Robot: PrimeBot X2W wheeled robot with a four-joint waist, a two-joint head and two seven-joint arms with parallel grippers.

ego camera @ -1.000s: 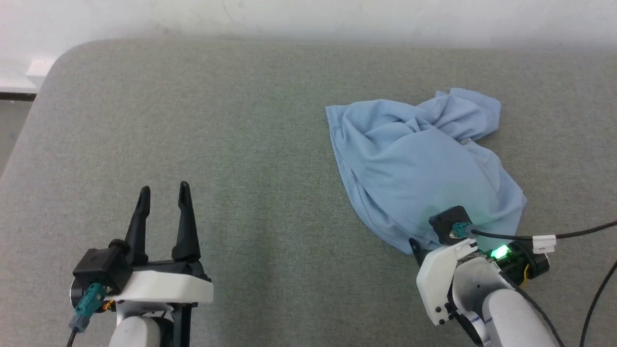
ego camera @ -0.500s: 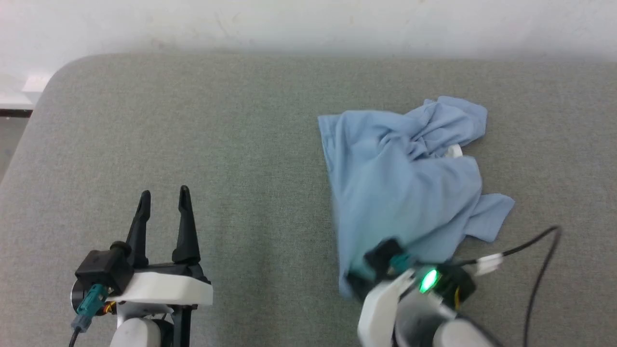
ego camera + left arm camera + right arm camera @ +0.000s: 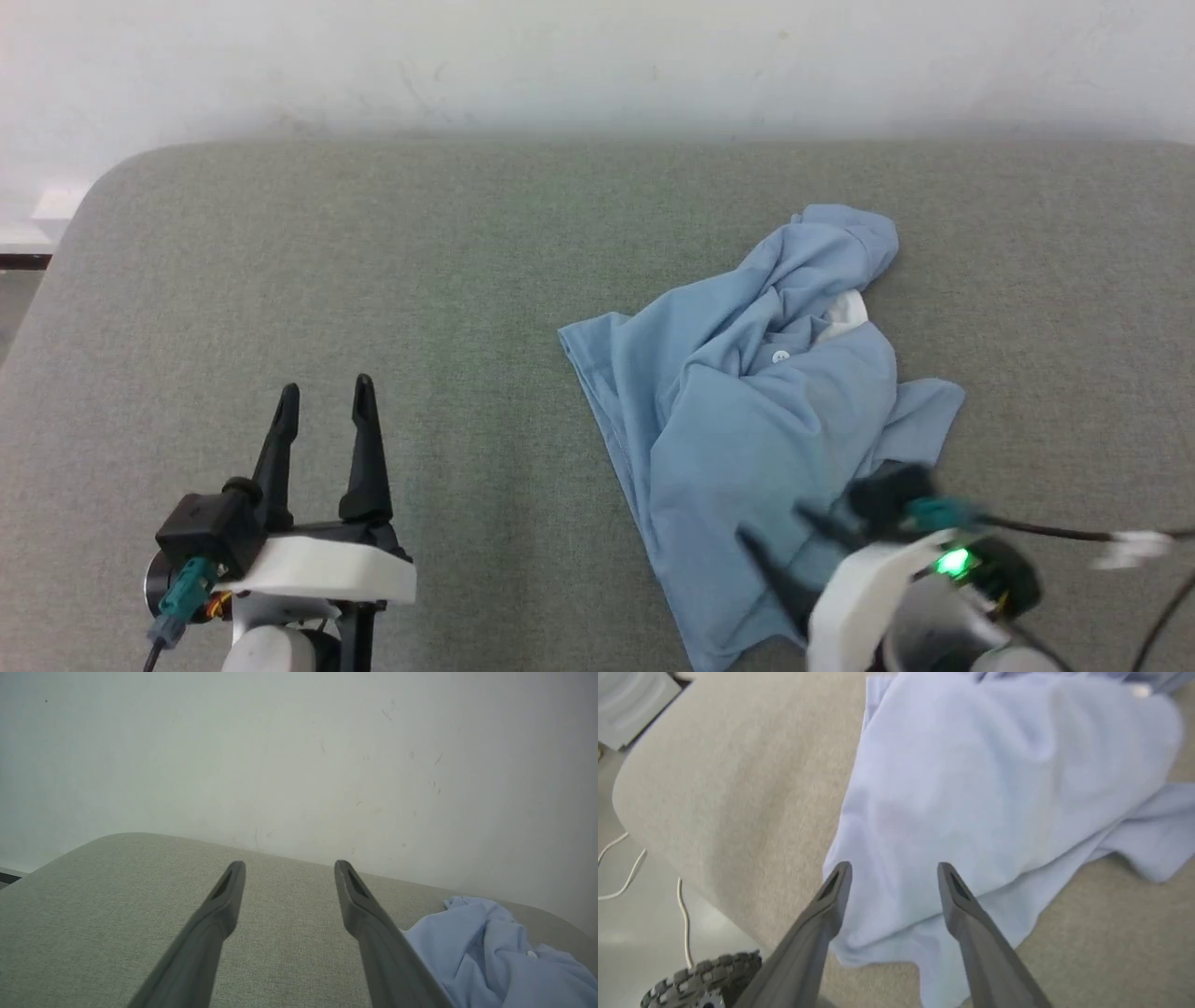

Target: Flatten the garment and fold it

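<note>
The garment (image 3: pixel 756 420), a light blue polo shirt, lies crumpled on the grey table (image 3: pixel 448 280), right of centre. A strip of white collar (image 3: pixel 845 308) and one button (image 3: pixel 781 356) show near its far end. My right gripper (image 3: pixel 770 525) is open and hovers over the shirt's near part, fingers pointing up and left. In the right wrist view the right gripper (image 3: pixel 894 868) stands with its fingers apart above the blue cloth (image 3: pixel 971 793), holding nothing. My left gripper (image 3: pixel 327 385) is open over bare table at the lower left. The left wrist view shows the left gripper (image 3: pixel 289 863) and the garment (image 3: pixel 490 952) to its right.
A pale wall (image 3: pixel 597 56) runs behind the table's far edge. The table's rounded corner (image 3: pixel 103 187) is at the far left. In the right wrist view the table edge drops to the floor, where a white cable (image 3: pixel 626 872) and a wheel (image 3: pixel 705 970) show. A black cable (image 3: pixel 1055 534) trails from my right wrist.
The head camera has tilted, so the table sits lower in view. My right gripper swung left, then back right, and the garment was dragged nearer and stretched out. The left arm stayed put.
</note>
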